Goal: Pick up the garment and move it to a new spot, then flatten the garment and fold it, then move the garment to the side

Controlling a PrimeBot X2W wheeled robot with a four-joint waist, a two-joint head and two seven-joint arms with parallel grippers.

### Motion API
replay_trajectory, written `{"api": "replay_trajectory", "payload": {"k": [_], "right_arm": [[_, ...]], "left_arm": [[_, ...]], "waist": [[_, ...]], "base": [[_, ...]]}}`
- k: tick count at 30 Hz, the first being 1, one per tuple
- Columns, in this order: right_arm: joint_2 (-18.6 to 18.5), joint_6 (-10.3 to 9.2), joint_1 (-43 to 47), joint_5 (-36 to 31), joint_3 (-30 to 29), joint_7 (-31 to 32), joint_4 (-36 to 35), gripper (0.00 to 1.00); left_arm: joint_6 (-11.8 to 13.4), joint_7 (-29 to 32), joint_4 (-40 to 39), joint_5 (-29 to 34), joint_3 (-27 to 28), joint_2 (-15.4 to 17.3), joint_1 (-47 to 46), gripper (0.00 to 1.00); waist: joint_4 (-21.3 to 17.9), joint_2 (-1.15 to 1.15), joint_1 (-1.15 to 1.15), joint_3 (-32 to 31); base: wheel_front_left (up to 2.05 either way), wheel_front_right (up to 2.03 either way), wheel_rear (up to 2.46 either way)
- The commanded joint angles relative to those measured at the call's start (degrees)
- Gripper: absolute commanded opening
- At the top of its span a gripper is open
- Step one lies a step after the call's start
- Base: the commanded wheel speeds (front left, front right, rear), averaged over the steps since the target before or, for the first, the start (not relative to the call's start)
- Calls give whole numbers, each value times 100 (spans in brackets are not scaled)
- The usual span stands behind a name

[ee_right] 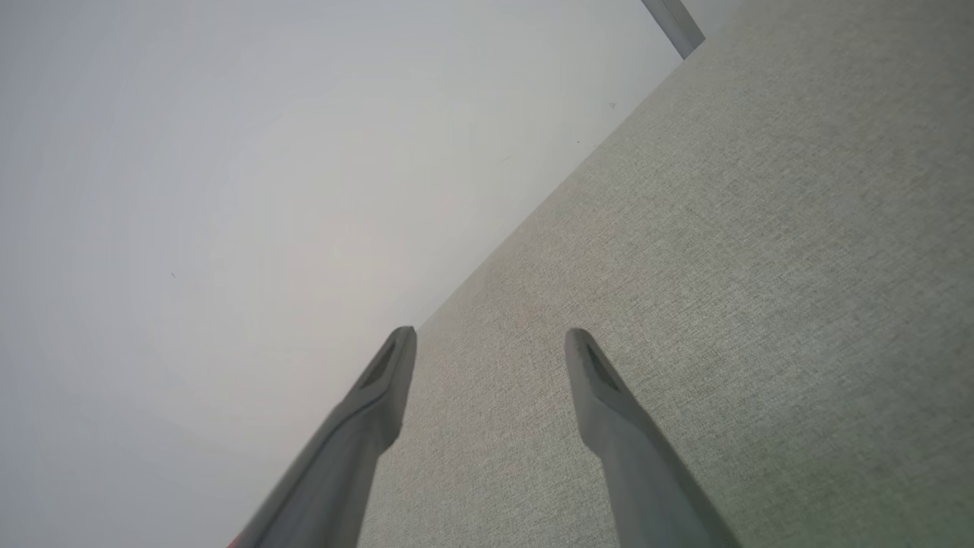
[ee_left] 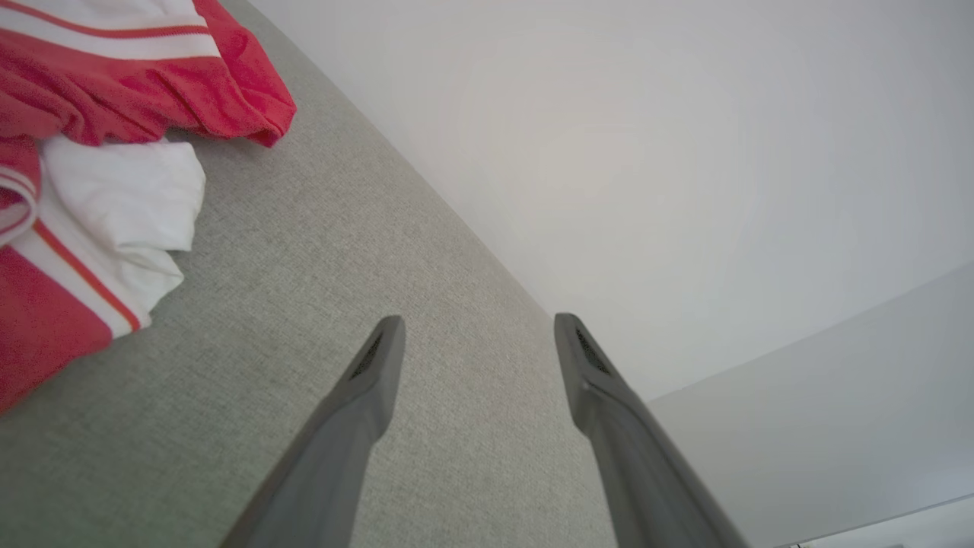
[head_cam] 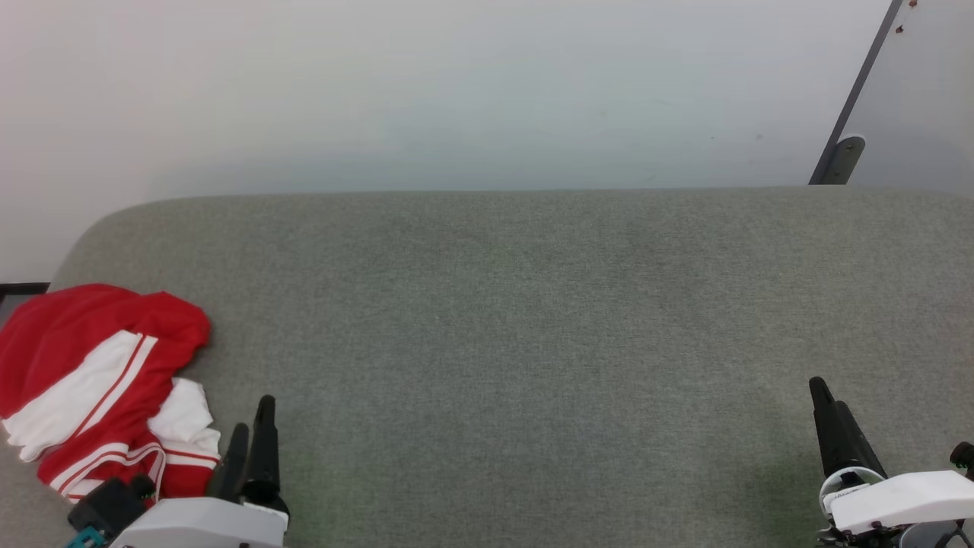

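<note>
The garment (head_cam: 99, 384) lies crumpled at the near left corner of the grey fabric surface (head_cam: 533, 320), red with white sleeve ends and thin stripes. It also shows at the upper left of the left wrist view, garment (ee_left: 114, 114). My left gripper (head_cam: 253, 417) stands open just right of the garment, apart from it, with nothing between its fingers (ee_left: 373, 365). Far off at the lower right, my right gripper (head_cam: 822, 392) is open too, and its fingers (ee_right: 586, 365) hang over bare fabric.
The grey surface ends at a straight far edge against a pale wall (head_cam: 456, 91), and its left corner is rounded. A dark slanted metal strut (head_cam: 845, 152) stands at the back right. Wide bare fabric lies between the two grippers.
</note>
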Motion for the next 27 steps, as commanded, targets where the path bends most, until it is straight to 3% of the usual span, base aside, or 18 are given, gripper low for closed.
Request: {"api": "replay_trajectory", "payload": {"k": [1, 27], "right_arm": [[-55, -2, -134, -214, -13, -63, -46, 100], [-224, -3, -124, -1971, -102, -507, -118, 100]], "left_arm": [[-16, -56, -97, 229, 37, 19, -23, 100], [-325, -501, -173, 2161, 347, -55, 52, 100]], "waist": [[-3, 0, 0, 2], [-59, 0, 0, 22]], "base": [[0, 0, 0], [0, 0, 0]]}}
